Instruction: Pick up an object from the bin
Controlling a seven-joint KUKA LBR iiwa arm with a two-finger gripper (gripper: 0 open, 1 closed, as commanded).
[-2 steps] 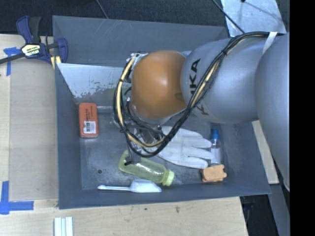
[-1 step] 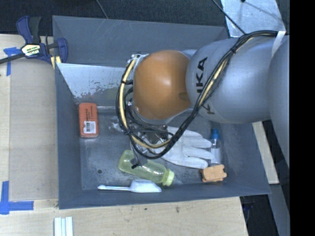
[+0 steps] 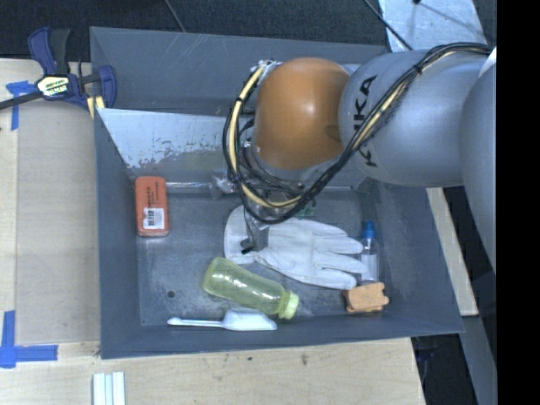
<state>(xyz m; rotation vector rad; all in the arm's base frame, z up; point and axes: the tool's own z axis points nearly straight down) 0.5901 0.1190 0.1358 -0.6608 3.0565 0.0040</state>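
My gripper [image 3: 251,236] reaches down from under the orange wrist cover in the middle of the bin. It is right over the cuff end of a white glove [image 3: 308,250] that lies flat with its finger ends pointing right. Just in front of the gripper lies a yellow-green clear bottle [image 3: 247,287] on its side, its green cap to the right. Whether the gripper touches the glove is hidden by the cables and the cover.
An orange rectangular block with a label [image 3: 152,206] lies at the left. A white plastic spoon [image 3: 224,321] rests along the front wall. At the right are a small orange sponge piece [image 3: 365,297] and a blue-tipped pen-like thing [image 3: 369,245].
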